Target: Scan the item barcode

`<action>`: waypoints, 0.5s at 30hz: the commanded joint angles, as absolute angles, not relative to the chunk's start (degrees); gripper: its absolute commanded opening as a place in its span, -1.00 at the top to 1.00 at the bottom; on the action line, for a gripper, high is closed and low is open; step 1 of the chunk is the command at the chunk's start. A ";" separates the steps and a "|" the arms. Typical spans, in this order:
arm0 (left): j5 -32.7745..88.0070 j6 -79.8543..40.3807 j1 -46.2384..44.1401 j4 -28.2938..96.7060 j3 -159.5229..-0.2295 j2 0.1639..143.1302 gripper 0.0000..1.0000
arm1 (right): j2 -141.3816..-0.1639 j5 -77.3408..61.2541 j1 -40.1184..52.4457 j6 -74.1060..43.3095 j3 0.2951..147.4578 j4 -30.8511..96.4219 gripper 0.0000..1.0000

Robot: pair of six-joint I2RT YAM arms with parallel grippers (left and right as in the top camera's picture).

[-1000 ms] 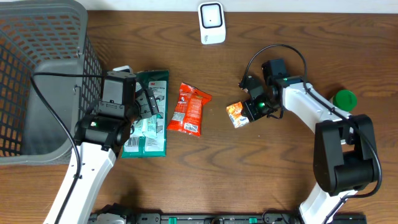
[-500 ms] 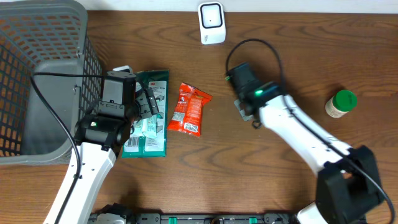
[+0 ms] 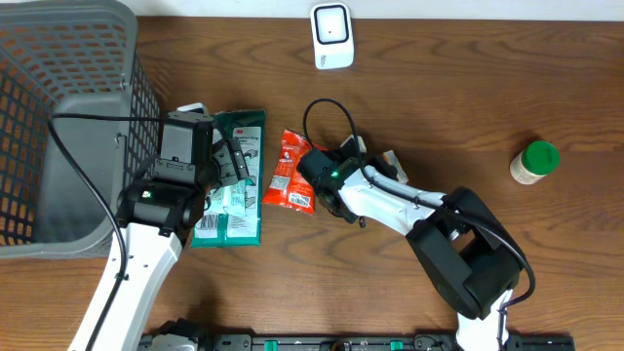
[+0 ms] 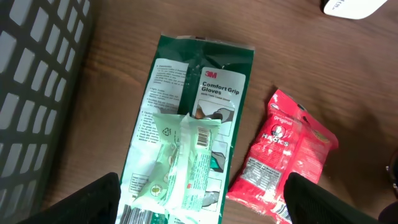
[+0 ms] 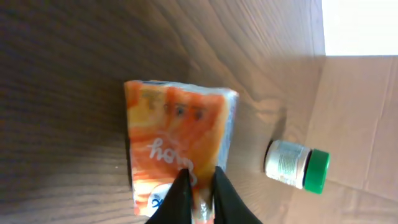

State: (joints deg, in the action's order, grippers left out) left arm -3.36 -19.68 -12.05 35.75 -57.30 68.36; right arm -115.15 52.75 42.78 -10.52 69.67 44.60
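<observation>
Gaping left end effector (image 4: 205,202) faces 3M gloves (image 4: 205,93); right end effector (image 5: 198,186) pinches orange packet (image 5: 177,124).

Packet (image 5: 180,149) was orange with white lettering, snack bag (image 3: 286,175) red, glove pack (image 4: 217,93) green, basket (image 3: 39,58) grey, surface (image 3: 439,97) brown wood-grain

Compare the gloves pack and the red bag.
The gloves pack is green with a white label, while the red bag is red with white print. The gloves pack is clearly the longer and wider of the two. A small pale packet lies on top of the gloves pack; in the left wrist view nothing lies on the red bag. Both lie flat on the table, side by side.
</observation>
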 commanded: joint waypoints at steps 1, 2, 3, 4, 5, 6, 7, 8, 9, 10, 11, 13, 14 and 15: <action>-3.49 -19.77 -11.86 35.75 -58.41 68.16 -0.68 | -115.09 52.36 43.16 -12.19 69.76 44.49 0.65; -3.49 -19.77 -11.86 35.73 -58.41 68.16 -0.68 | -115.09 52.38 43.18 -12.19 69.76 44.49 0.58; -3.49 -19.77 -11.86 35.73 -58.41 68.16 -0.68 | -115.09 52.40 43.18 -12.16 69.76 44.49 0.57; -3.49 -19.77 -11.86 35.73 -58.41 68.16 -0.68 | -115.09 52.40 43.18 -12.16 69.76 44.42 0.57; -3.49 -19.77 -11.86 35.75 -58.41 68.16 -0.68 | -115.09 52.38 43.18 -12.19 69.76 44.34 0.53; -3.49 -19.77 -11.86 35.75 -58.41 68.16 -0.68 | -115.09 52.38 43.18 -12.16 69.78 44.34 0.49; -3.46 -19.77 -11.86 35.73 -58.41 68.16 -0.68 | -115.09 52.38 43.18 -12.16 69.82 44.36 0.45; -3.49 -19.77 -11.86 35.75 -58.41 68.16 -0.68 | -115.09 52.38 43.18 -12.16 70.00 44.40 0.43; -3.46 -19.77 -11.86 35.73 -58.41 68.16 -0.68 | -115.09 52.38 43.18 -12.16 70.11 44.42 0.40; -3.49 -19.77 -11.86 35.75 -58.41 68.16 -0.68 | -115.07 52.34 43.16 -12.16 70.37 44.42 0.36; -3.46 -19.77 -11.86 35.75 -58.41 68.16 -0.68 | -115.04 52.14 43.18 -12.16 70.63 44.49 0.34; -3.49 -19.77 -11.86 35.73 -58.41 68.16 -0.67 | -114.80 50.37 43.18 -11.60 71.70 44.60 0.24; -3.49 -19.77 -11.86 35.73 -58.41 68.16 -0.68 | -114.65 48.90 43.16 -11.18 72.25 44.60 0.21; -3.49 -19.77 -11.86 35.73 -58.41 68.16 -0.68 | -114.30 47.29 43.13 -10.98 73.03 44.75 0.17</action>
